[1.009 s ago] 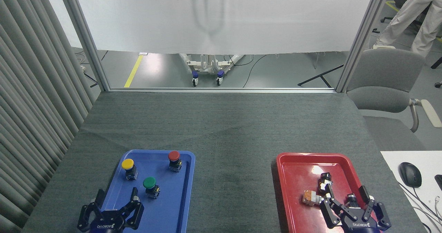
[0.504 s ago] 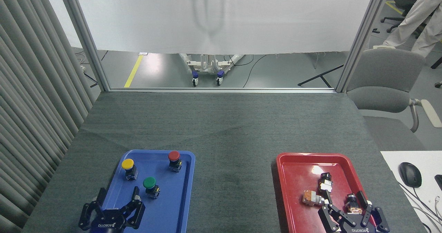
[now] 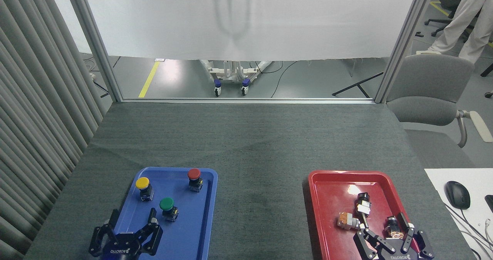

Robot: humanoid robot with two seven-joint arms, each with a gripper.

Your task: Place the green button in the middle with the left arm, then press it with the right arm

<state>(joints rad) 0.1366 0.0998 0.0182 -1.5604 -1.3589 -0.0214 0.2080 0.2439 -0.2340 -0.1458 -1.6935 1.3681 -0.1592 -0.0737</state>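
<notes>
My black left gripper (image 3: 131, 229) has barely moved at the near edge of the blue plastic tray (image 3: 204, 213), fingers spread, empty, just short of the domed green button (image 3: 167, 204). The dark grey cloth middle (image 3: 262, 198) is bare. My right gripper (image 3: 387, 235) has sunk lower over the red tray (image 3: 331, 190), splayed, empty; pickup hasn't begun.

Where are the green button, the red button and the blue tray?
green button (image 3: 166, 203), head view, on its domed cap
red button (image 3: 193, 173), head view, on its cap
blue tray (image 3: 200, 229), head view, bare floor near right rim
</notes>
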